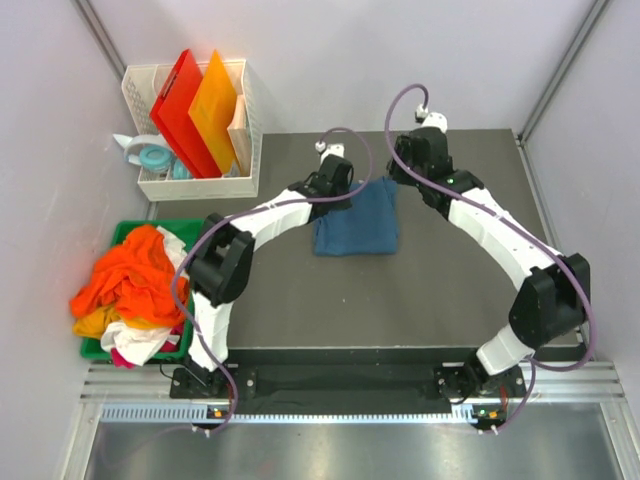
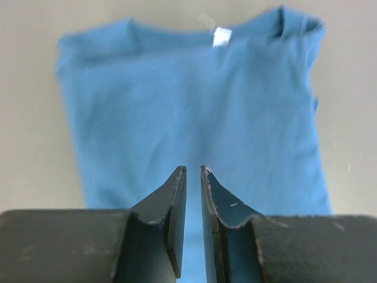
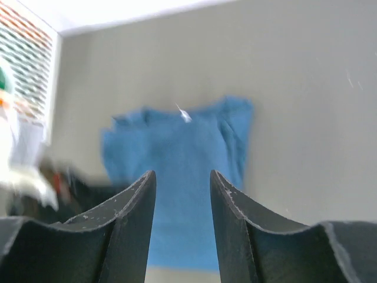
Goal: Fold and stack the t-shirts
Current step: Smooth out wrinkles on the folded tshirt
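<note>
Top external — dark table, pale walls — folded blue t-shirt centre.

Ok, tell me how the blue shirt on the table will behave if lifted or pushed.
The blue t-shirt lies flat with soft creases, so it is probably floppy: lifted by one edge, it should droop and unfold. Pushed across the table, it would likely bunch rather than slide.

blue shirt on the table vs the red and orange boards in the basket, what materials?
Blue t-shirt: soft matte knit, likely cotton; it wrinkles and has a sewn collar tag. Red board and orange board: rigid, smooth, probably plastic; flat with straight edges, standing on edge in the white basket.
</note>
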Action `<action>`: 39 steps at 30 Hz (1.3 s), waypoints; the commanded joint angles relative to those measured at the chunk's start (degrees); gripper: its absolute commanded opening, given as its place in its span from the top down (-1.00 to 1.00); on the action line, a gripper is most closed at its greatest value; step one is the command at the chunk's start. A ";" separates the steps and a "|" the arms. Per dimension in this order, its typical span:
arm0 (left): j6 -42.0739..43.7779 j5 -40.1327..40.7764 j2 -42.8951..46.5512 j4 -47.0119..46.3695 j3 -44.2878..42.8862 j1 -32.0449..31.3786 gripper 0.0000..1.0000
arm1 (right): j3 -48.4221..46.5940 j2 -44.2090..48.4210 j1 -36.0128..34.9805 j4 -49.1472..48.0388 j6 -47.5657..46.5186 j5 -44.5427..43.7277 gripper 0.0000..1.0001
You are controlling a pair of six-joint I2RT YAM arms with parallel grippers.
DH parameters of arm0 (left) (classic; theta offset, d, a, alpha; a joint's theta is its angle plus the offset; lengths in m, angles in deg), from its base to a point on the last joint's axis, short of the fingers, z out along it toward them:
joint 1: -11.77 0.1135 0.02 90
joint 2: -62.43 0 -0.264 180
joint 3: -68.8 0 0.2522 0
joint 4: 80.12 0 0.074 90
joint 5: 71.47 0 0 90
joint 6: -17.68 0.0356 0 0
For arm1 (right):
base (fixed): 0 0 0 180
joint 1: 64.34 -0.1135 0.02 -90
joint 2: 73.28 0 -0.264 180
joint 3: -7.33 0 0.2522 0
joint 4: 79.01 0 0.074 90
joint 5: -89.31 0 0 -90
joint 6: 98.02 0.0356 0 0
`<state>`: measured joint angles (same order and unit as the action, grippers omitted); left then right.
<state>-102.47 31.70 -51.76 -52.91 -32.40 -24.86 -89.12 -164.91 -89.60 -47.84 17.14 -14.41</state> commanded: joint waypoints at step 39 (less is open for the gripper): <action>-2.55 -7.20 -16.50 2.45 1.57 0.23 0.72 | 28.65 6.57 -1.02 -2.03 6.21 -0.96 0.06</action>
<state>-105.64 27.00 -65.57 -64.58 -35.39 -23.81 -56.82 -153.83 -90.17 -45.29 21.56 -16.20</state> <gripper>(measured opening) 0.142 0.462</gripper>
